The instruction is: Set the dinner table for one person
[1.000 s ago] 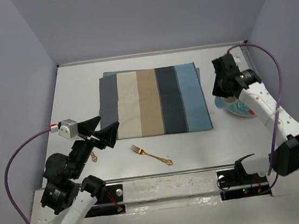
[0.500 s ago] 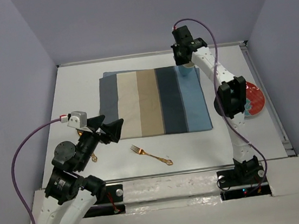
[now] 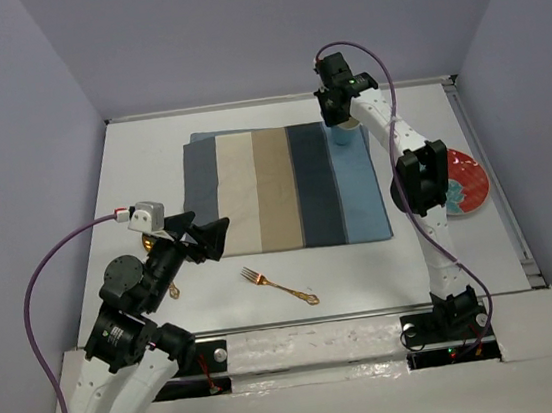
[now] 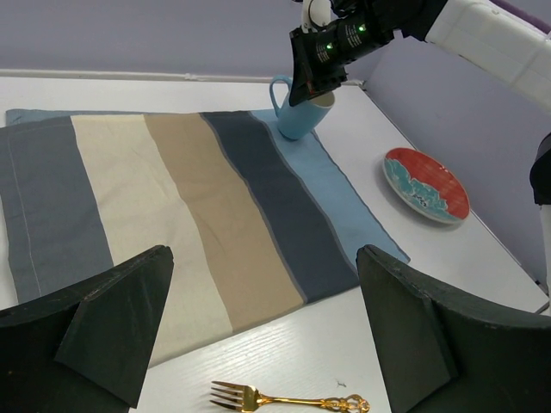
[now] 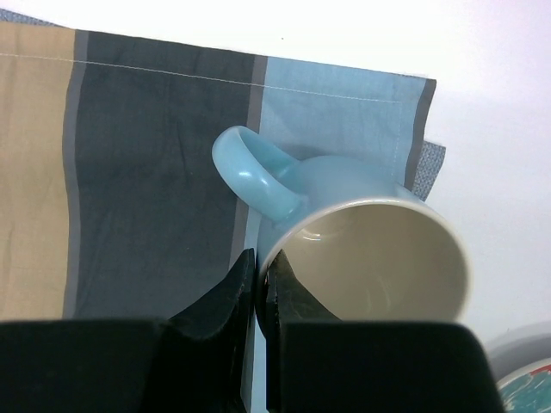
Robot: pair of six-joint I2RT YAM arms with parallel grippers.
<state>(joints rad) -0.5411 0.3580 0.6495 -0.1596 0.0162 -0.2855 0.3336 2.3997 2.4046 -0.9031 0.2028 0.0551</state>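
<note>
The white dinner table carries a striped blue, beige and grey placemat. A light blue mug is at the placemat's far right corner, slightly tilted. I cannot tell whether it touches the cloth. My right gripper is shut on the mug's rim beside the handle, one finger inside and one outside. The left wrist view shows the mug under that gripper. My left gripper hangs open and empty near the placemat's near left corner. A gold fork lies just ahead of it.
A red and teal plate sits on the table to the right of the placemat. A small gold utensil lies partly hidden under my left arm. Lavender walls close in the table on three sides.
My right arm has swung from over the plate at the right to the placemat's far right corner, carrying the mug, and has dropped slightly. The left arm has shifted a little.
</note>
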